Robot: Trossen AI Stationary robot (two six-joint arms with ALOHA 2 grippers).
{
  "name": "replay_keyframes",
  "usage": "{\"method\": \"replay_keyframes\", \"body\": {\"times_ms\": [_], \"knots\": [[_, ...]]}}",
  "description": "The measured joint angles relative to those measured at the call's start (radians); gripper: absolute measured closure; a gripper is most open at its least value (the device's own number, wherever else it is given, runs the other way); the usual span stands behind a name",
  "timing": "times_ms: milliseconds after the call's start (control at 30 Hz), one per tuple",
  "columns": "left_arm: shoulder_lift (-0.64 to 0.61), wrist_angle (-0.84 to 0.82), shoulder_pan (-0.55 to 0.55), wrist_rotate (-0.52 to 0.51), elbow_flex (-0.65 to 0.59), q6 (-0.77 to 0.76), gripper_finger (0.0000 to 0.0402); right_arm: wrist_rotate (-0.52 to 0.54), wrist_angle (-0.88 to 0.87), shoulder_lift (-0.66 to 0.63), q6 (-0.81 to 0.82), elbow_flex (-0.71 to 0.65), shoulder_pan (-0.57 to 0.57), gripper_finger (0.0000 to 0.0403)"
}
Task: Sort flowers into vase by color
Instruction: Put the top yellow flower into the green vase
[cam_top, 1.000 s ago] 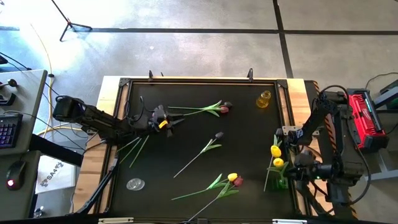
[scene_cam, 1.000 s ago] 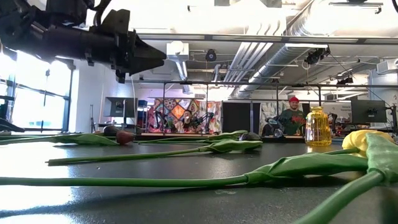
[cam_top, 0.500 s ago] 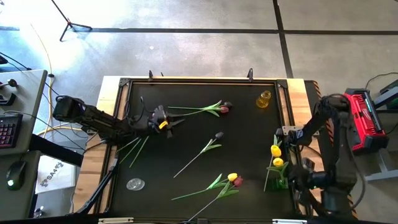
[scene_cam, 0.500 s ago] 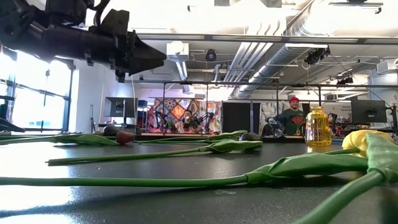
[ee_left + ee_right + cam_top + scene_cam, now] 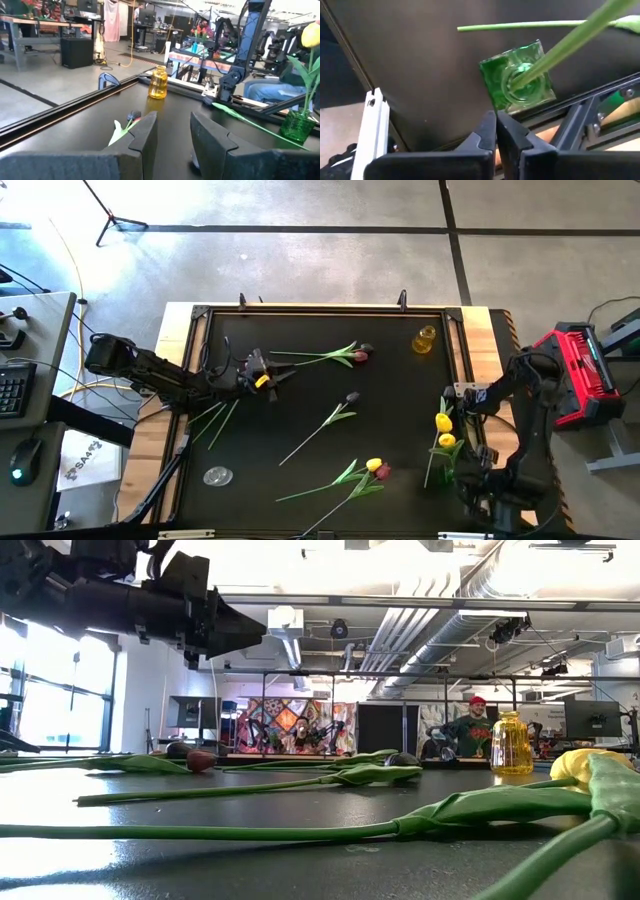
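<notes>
Floor: grey concrete (image 5: 300,260) with dark tape lines
Ceiling: exposed ducts (image 5: 420,625)
Window: bright, left (image 5: 55,690)
Back wall: colourful mural (image 5: 285,725)

Flowers (image 5: 320,358) scattered on table (image 5: 300,440); vase (image 5: 452,473) right edge.

Black table (image 5: 300,395), scattered tulips (image 5: 325,420), yellow bottle (image 5: 426,339), green glass vase (image 5: 452,472), clear disc (image 5: 217,476)

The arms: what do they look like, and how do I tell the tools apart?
Both arms are dark and jointed. The left tool carries a yellow mark behind its black, blocky fingers. The right tool has slim dark fingers; loose black cables run along the right arm.
</notes>
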Motion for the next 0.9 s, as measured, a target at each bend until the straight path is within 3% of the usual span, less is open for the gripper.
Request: {"method": "replay_keyframes", "body": {"times_ms": [467,900], "knots": [[0.000,-0.001,0.000,-0.001,0.000,0.000,0.0300,-0.015,0.021,0.014,-0.165,0.000,-0.106,0.0403],[0.000,-0.001,0.000,-0.001,0.000,0.000,0.0300,-0.057,0.035,0.059,-0.178,0.000,-0.121,0.0403]]}}
